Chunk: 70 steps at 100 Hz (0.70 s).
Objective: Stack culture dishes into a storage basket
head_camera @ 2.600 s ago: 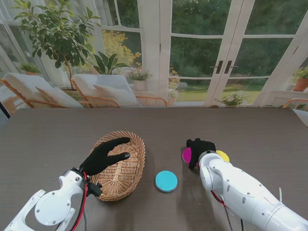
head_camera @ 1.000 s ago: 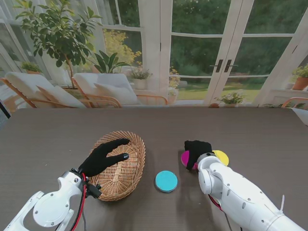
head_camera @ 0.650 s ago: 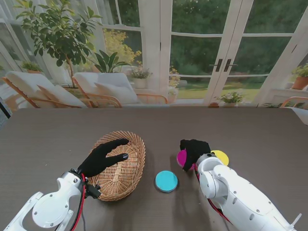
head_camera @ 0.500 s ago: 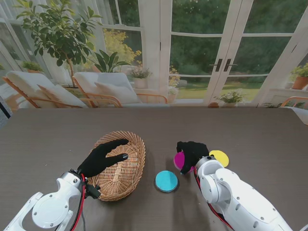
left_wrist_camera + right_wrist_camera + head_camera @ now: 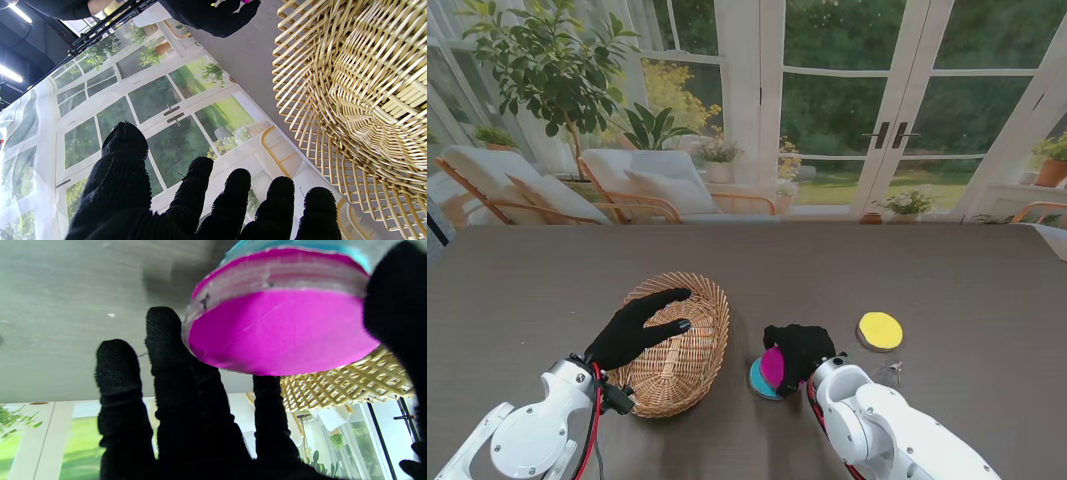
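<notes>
My right hand (image 5: 797, 352) is shut on a magenta culture dish (image 5: 772, 367), holding it tilted over the cyan dish (image 5: 756, 380) on the table. The right wrist view shows the magenta dish (image 5: 280, 326) pinched between thumb and fingers (image 5: 170, 350), with the cyan dish's rim (image 5: 300, 246) just beyond it. A yellow dish (image 5: 880, 330) lies alone to the right. The wicker basket (image 5: 679, 340) stands to the left, and my left hand (image 5: 632, 330) is held open above it. In the left wrist view the basket (image 5: 360, 100) fills one side beyond my spread fingers (image 5: 233, 196).
A small clear bit (image 5: 889, 373) lies on the dark table (image 5: 547, 290) near the yellow dish. Windows and garden chairs stand beyond the table's far edge.
My right hand has carried the magenta dish leftward and nearer to me, away from the yellow dish, to over the cyan one. The left hand and basket have stayed put.
</notes>
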{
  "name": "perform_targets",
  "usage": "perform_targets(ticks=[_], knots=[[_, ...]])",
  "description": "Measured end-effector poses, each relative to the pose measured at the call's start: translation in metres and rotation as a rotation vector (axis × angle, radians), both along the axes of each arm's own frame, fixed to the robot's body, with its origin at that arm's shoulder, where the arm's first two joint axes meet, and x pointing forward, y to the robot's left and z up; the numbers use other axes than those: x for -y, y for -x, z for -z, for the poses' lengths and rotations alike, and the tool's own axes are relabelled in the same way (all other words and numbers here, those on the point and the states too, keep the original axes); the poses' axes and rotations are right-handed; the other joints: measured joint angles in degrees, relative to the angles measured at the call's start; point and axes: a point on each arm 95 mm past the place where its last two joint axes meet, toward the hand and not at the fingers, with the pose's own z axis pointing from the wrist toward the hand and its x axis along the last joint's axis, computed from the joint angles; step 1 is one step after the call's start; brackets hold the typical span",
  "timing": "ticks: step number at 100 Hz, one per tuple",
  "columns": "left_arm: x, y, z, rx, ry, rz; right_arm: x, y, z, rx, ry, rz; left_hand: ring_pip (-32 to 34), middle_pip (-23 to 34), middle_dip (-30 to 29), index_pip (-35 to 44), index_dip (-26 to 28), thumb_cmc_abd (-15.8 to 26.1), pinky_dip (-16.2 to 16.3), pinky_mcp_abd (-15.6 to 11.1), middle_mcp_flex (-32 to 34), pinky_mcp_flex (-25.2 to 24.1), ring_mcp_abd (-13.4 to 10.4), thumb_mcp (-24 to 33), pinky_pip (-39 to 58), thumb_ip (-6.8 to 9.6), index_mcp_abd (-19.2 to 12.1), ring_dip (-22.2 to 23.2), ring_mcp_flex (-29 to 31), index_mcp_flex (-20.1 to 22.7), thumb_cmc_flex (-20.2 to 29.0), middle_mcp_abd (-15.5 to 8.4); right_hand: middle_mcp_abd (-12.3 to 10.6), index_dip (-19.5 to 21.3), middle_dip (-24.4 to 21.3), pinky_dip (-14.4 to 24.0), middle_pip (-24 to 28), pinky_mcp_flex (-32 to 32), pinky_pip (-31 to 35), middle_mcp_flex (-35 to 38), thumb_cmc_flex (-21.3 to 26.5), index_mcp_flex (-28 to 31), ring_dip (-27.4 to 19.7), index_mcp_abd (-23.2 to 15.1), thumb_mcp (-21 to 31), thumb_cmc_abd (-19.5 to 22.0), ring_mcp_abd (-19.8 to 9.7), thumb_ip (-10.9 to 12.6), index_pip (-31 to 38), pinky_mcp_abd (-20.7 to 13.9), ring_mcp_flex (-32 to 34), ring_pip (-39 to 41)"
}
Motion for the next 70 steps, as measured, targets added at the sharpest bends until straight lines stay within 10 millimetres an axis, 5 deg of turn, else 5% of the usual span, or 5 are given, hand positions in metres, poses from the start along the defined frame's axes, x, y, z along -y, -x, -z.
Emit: perform_targets(ticks=[70], knots=[[-0.001,0.004,-0.001,-0.003,0.005,-0.008,-0.009,0.013,-0.011,0.012,0.033,-0.006,0.0,0.0,0.0,0.1,0.0,0.0,0.0,0.0,0.0,0.0,0.0,0.0,0.0,0.00,0.0,0.0,0.0,0.0,0.0,0.0,0.0,0.0,0.1,-0.1,0.0,0.0,-1.1,-1.4,0.0,-0.6,0.0,0.3,0.0,0.8,0.1,0.0,0.0,0.0,-0.1,-0.5]])
